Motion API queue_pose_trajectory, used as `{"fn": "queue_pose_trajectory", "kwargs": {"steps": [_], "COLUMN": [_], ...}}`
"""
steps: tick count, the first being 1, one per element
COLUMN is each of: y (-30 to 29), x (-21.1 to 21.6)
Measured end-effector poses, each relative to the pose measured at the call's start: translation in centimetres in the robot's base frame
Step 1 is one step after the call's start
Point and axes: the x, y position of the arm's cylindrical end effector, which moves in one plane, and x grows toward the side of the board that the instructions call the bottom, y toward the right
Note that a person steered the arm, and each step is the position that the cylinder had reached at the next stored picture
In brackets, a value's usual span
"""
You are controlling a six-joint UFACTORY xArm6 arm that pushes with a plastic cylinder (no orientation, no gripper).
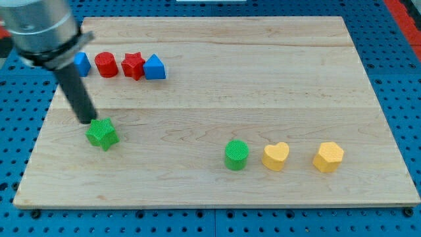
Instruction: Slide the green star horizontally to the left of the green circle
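a: where's my tip (87,121)?
b: left part of the frame, about mid-height. the dark rod slants down from the upper left corner, and its end sits just above and left of the green star (102,134), touching it or nearly so; i can't tell which.
a: and the star?
b: lower left of the board (263,79), flat on the wood, well apart from the green circle (237,155), which is right of centre and a little lower in the frame.
a: what's beside the circle?
b: 2 yellow blocks in a row to its right: a yellow heart (275,157) just beside it, then a yellow hexagon (328,157) further right.
a: upper left?
b: a row of 4: a blue block (82,64) partly hidden behind the rod, a red cylinder (105,64), a red star (133,65), and a blue triangle (154,68) touching that star.
a: jaws?
b: there are none to report, just the bare rod, holding nothing.
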Motion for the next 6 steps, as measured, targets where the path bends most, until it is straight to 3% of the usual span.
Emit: {"fn": "queue_pose_trajectory", "kwargs": {"steps": [1,2,3,5,6], "y": [0.8,8.1,10.1,5.3,8.0], "x": [1.3,1.9,4.7,6.4,6.9]}}
